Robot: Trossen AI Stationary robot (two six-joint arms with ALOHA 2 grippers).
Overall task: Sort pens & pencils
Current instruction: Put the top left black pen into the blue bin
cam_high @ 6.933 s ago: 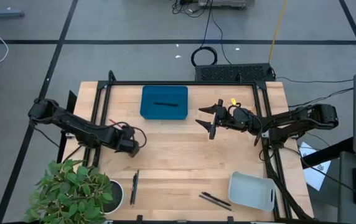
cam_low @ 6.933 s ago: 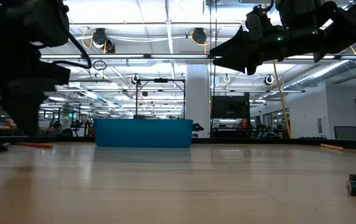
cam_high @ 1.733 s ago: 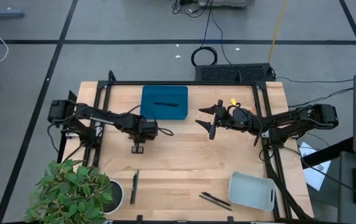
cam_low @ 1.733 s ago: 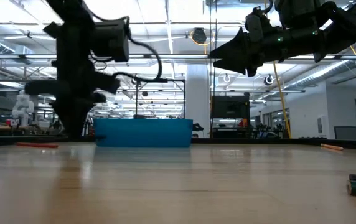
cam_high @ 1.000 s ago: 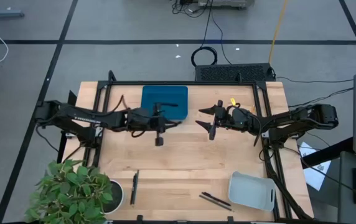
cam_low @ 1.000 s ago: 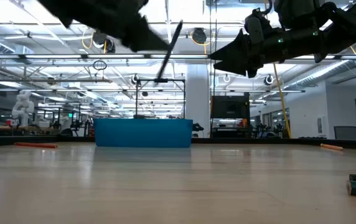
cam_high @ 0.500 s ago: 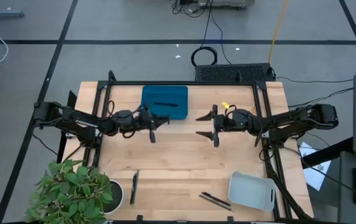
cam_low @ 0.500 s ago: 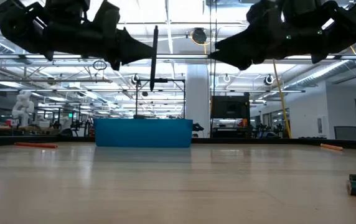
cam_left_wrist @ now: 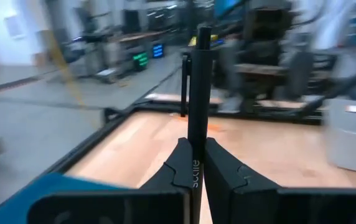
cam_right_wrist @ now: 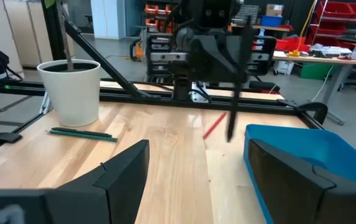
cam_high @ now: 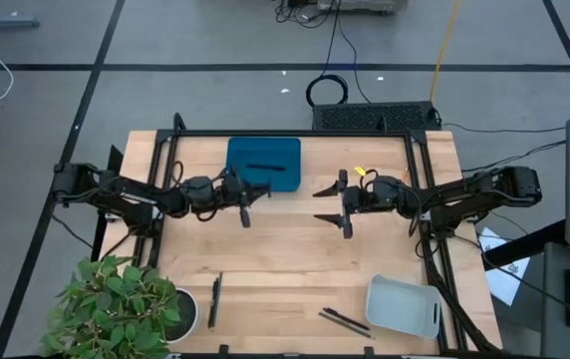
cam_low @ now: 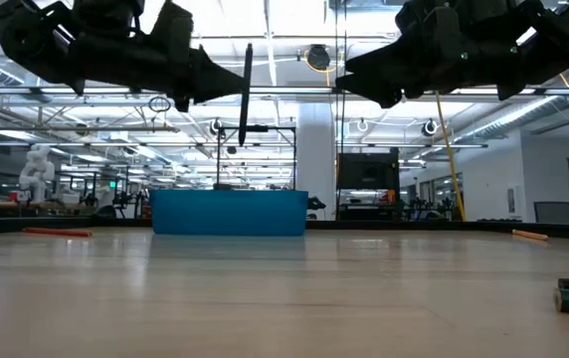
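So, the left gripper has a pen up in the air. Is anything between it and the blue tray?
Nothing visible is in the way. The left gripper holds the black pen upright above the table, right beside the blue tray. The right gripper hangs open farther along the table, not between them.

Bare table (cam_high: 285,249) between both arms; blue tray (cam_high: 263,165) behind.

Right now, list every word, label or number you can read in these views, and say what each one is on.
Light lettering on the pen the left gripper holds: "scale".
White markings along the left arm: too small to read.
Nothing else legible.
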